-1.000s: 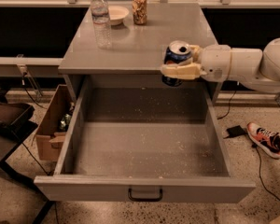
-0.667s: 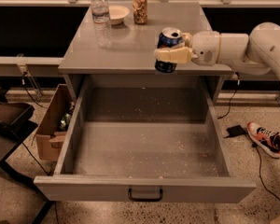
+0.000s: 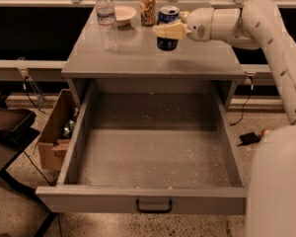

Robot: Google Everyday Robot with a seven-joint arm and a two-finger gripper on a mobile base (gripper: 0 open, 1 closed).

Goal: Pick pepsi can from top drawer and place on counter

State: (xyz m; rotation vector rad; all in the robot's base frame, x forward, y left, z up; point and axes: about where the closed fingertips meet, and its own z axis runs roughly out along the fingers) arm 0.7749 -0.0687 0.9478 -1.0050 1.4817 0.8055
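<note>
The pepsi can (image 3: 166,42), dark blue with a silver top, is upright over the counter (image 3: 153,58), toward its back middle. My gripper (image 3: 168,30) reaches in from the right and is shut on the can around its upper body. The can's base does not touch the counter. The top drawer (image 3: 153,147) is pulled fully out below; its speckled floor holds nothing, and a dark loop handle (image 3: 153,206) sits on its front panel.
On the counter's left side stands a clear water bottle (image 3: 106,19), and on the back edge a white bowl (image 3: 123,15) and a tan-orange patterned can (image 3: 148,8). A brown cardboard box (image 3: 56,132) sits on the floor left of the drawer. My white arm (image 3: 276,43) runs down the right side.
My gripper has carried the pepsi can from the counter's right front edge to the left and farther back over the counter. The drawer stays open and unchanged.
</note>
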